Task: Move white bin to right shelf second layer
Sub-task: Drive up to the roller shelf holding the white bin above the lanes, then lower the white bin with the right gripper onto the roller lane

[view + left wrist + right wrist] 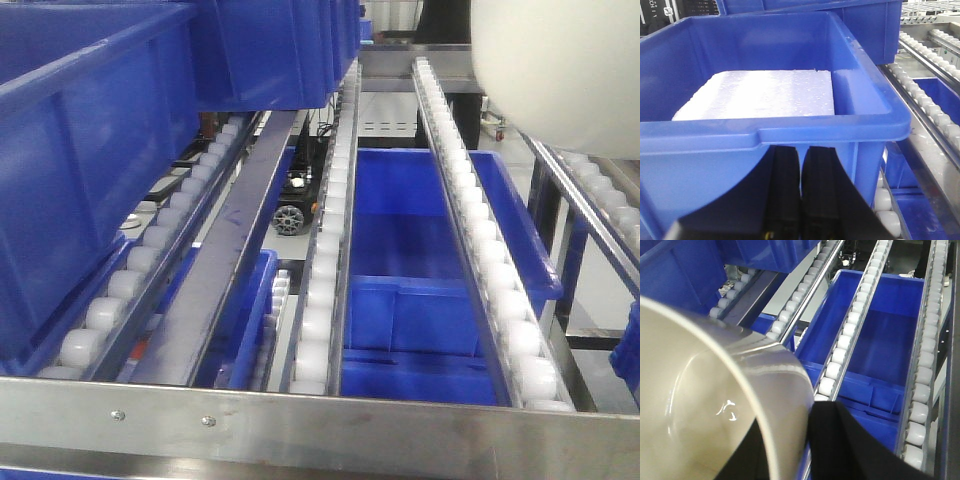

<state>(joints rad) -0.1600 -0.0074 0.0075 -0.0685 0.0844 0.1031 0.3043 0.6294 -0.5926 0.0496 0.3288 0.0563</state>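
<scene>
Where the steel rack fills the front view, its roller rails slope down toward a steel front lip, and this is the shelf level in question. Blue crates sit on the left rails, one of them right up against the lip; another blue crate lies on the level below, seen between the rails. The nearest left crate holds a white foam slab in the left wrist view.

The white bin hangs at the upper right of the front view, above the rightmost rails and not touching them as far as I can see. In the right wrist view the bin fills the lower left, its mouth toward the camera, with the right end effector clamped over its rim, one dark finger outside the wall.

The left end effector sits just in front of the crate's near wall, fingers pressed nearly together, holding nothing.
</scene>
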